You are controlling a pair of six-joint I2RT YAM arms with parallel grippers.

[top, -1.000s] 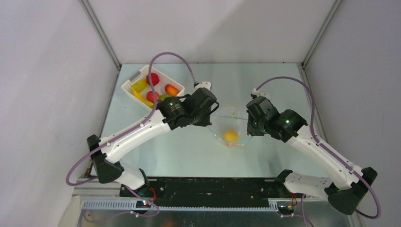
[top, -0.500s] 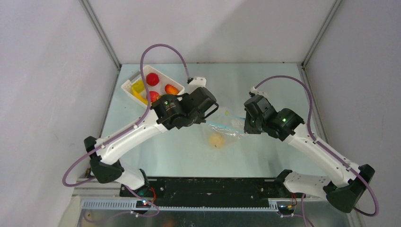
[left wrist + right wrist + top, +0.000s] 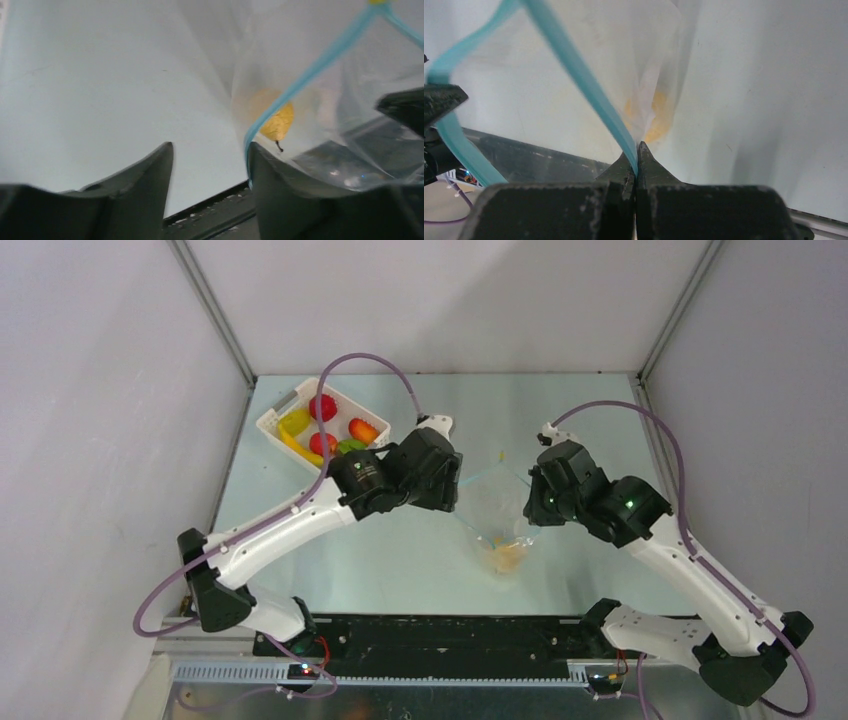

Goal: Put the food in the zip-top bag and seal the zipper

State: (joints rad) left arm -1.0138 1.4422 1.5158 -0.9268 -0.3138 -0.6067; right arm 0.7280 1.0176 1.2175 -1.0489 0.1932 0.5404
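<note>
The zip-top bag (image 3: 495,505) is thin, clear, crinkled film, hanging between the two arms above the pale, smooth table (image 3: 400,550), right of the centre. Its zipper (image 3: 583,75) is a narrow light-blue strip. The right gripper (image 3: 636,150) is clenched on that strip. The left gripper (image 3: 210,150) stands released, its dark fingers apart, the strip just brushing one. A rounded, matte yellow fruit (image 3: 277,122) sags in the bag's bottom. Glossy red, yellow and green food (image 3: 322,407) sits in the white slotted basket (image 3: 275,420), far left.
</note>
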